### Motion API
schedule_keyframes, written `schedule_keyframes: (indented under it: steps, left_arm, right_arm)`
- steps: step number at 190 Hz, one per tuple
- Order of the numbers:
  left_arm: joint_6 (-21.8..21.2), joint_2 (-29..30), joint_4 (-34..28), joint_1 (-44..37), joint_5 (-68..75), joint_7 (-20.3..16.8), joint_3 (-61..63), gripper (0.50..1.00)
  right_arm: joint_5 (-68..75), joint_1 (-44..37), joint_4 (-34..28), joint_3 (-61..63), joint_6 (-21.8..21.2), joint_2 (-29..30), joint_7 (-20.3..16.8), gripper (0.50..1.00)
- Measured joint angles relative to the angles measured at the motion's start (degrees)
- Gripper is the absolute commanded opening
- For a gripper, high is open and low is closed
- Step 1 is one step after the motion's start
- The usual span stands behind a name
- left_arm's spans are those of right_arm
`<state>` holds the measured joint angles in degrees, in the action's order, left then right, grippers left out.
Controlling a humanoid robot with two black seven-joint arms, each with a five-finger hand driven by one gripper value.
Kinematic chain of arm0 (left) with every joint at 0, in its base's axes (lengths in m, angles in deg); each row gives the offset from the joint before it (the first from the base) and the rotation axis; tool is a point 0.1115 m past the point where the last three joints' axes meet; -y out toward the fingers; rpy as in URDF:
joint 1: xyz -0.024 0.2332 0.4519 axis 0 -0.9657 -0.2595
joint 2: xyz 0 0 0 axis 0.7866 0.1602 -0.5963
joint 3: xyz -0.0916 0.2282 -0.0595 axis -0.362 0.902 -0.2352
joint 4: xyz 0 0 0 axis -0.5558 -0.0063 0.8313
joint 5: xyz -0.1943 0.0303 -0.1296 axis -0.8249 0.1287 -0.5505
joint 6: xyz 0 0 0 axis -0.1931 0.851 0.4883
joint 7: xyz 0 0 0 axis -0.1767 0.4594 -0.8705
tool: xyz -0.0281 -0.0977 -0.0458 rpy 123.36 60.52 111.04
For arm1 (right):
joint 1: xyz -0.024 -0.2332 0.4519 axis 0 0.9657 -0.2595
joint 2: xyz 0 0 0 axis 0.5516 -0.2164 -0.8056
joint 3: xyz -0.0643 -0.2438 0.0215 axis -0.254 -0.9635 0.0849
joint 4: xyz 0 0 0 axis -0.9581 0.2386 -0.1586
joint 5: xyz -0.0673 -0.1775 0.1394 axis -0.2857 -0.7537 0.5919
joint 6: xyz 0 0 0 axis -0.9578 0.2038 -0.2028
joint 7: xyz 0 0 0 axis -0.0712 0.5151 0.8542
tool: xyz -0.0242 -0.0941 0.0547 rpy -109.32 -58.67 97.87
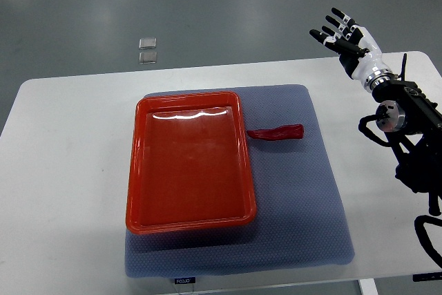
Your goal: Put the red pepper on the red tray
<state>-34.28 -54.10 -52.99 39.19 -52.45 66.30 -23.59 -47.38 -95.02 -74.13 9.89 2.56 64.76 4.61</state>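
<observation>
While the right hand [343,34] hovers open and empty, well away, the pepper [276,133] lies on the mat [304,205] just beside the tray [141,164]. It looks light, smooth and narrow; pinching its thicker middle seems safest.

Glossy red tray [190,164], white glare across its top, on a blue-grey mat [304,205] with fine dotted weave. Deep red pepper [277,132], matching the tray. White table [65,170] over grey floor [207,5]. Right hand [343,34]: black fingers [338,13], white palm, silver wrist, black cabling behind.
</observation>
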Motion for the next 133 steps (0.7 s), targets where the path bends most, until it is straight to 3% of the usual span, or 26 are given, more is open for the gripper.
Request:
schedule_keyframes:
  steps: [62,133]
  left_arm:
    - [0.0,0.0,0.0,-0.01,0.0,0.0,0.0,1.0]
    - [0.0,0.0,0.0,0.0,0.0,0.0,0.0,1.0]
  right_arm:
    - [0.2,-2.8,-0.79,-12.94,0.53,-5.35,0.82,0.913]
    - [-1.89,-12.38,-4.81,-44.44,3.97,-13.26,6.48,0.911]
